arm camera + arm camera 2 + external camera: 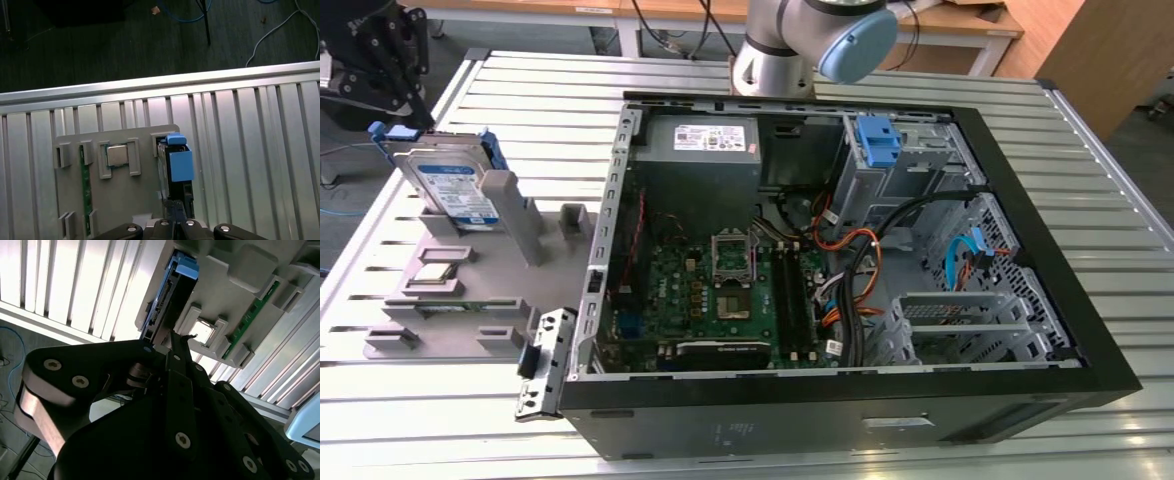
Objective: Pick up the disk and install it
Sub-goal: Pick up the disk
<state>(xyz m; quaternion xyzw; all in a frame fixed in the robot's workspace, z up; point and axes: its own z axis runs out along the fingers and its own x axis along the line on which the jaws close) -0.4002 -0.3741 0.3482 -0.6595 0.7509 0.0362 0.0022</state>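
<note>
While the disk [447, 185] stands on edge in its slot of the grey holder [500, 280], at the exterior view's left and well apart from the open computer case [854, 430], I judge the task barely begun. Nothing is lifted and nothing is installed, so both the pick-up and the fitting into the case are left to do. My pincer [175, 214] is clenched on nothing, its tips pressed together. In the first wrist view it hovers just off one end of the disk, in line with the drive's thin upper edge and near the blue caddy. I cannot tell whether it touches. In the exterior view it hangs above the disk, toward the table's far-left corner.
</note>
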